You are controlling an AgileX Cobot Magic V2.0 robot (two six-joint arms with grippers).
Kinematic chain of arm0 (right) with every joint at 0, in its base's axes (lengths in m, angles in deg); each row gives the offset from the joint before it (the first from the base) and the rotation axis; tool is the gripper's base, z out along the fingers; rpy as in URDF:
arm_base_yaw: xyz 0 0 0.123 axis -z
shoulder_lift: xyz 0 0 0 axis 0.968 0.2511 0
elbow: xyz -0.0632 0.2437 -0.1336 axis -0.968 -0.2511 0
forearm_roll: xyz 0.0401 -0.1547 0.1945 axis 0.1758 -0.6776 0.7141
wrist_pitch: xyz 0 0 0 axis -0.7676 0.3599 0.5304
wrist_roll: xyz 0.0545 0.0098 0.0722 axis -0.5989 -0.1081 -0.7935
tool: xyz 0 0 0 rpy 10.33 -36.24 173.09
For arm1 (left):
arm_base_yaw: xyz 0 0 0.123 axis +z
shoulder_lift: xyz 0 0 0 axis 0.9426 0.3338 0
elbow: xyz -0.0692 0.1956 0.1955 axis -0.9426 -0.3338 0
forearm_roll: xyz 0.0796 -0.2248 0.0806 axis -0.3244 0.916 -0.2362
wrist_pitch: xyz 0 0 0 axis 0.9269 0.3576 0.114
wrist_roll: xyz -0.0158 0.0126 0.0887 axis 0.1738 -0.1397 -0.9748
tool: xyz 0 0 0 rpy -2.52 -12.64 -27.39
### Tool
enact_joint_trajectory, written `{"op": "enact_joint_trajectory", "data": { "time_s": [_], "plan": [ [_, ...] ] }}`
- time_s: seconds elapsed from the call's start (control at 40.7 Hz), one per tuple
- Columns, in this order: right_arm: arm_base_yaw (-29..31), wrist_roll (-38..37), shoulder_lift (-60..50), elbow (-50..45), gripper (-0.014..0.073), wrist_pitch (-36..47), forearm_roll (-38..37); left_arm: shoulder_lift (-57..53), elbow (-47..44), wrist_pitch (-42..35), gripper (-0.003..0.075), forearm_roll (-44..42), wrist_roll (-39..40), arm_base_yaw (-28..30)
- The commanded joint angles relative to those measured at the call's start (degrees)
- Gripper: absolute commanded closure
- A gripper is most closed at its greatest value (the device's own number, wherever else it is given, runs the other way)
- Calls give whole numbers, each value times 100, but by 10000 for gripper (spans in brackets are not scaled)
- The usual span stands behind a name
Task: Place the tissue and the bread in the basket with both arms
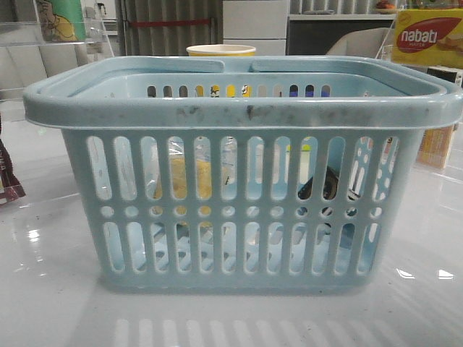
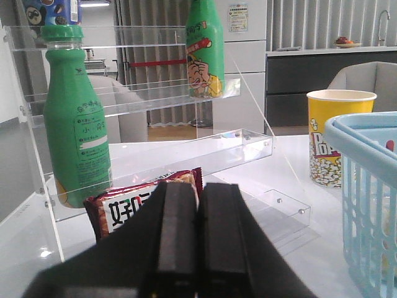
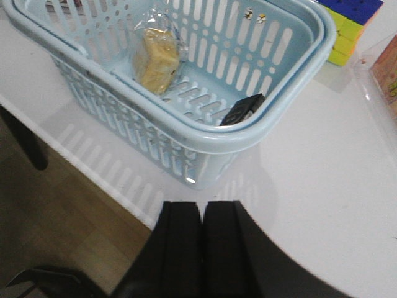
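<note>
The light blue basket fills the front view and also shows in the right wrist view and at the edge of the left wrist view. The bread in its clear bag lies inside it, seen through the slots in the front view. The blackish tissue packet lies inside against the basket wall, dark behind the slots in the front view. My left gripper is shut and empty, beside the basket. My right gripper is shut and empty, above the table edge near the basket's corner.
A maroon-brown snack packet stands just beyond my left fingers, in front of a clear acrylic shelf with green bottles. A yellow popcorn cup stands behind the basket. A nabati box and a coloured cube are nearby.
</note>
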Motion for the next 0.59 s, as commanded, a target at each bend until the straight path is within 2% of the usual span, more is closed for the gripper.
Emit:
{"op": "enact_joint_trajectory", "data": {
  "time_s": [0.0,0.147,0.319,0.565],
  "plan": [
    [514,11,-350,-298,556,885,-307,-101,-34,-509,627,55,27,-39],
    [1610,11,-1252,-1389,556,2152,-482,-101,-34,-509,627,55,27,-39],
    [2450,11,-2185,-2662,556,3602,-430,-101,-34,-509,627,55,27,-39],
    [2631,5,-2831,-4101,556,5062,-205,-101,-34,-509,627,55,27,-39]
  ]
}}
